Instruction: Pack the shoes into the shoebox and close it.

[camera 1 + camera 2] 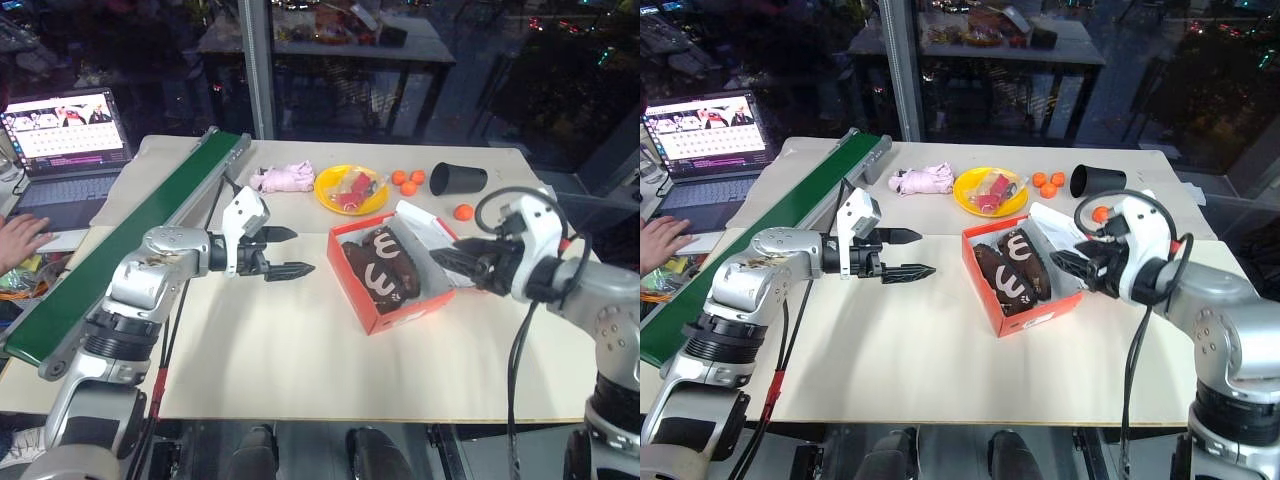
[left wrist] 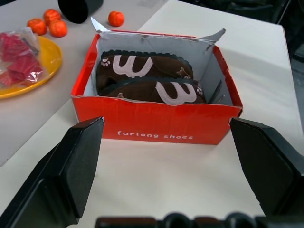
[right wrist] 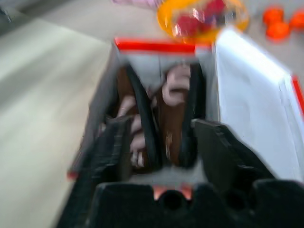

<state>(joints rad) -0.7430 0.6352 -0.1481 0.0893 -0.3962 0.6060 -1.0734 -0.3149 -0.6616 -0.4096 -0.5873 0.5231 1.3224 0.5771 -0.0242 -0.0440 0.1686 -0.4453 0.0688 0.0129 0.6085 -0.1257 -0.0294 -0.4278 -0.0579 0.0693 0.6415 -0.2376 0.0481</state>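
Observation:
The red-orange shoebox (image 1: 400, 310) stands open right of the table's middle. Both dark-brown shoes (image 1: 383, 268) lie side by side inside it, cream marks up. In the left wrist view they show as one shoe (image 2: 142, 66) behind the other (image 2: 164, 91). The lid (image 1: 425, 225) is folded back at the far right, white inside up. My left gripper (image 1: 303, 251) hovers open to the left of the box, pointing at its long side (image 2: 156, 124). At the box's right end my right gripper (image 1: 447, 266) has its fingers (image 3: 218, 147) apart, nothing between them.
Behind the box are a yellow plate (image 1: 325, 195) with a red packet, a pink soft bundle (image 1: 283, 178), several small orange balls (image 1: 407, 181) and a black cup (image 1: 458, 178) on its side. A green belt (image 1: 130, 245) runs along the left. A person's hand (image 1: 20, 238) rests by a laptop (image 1: 65, 130).

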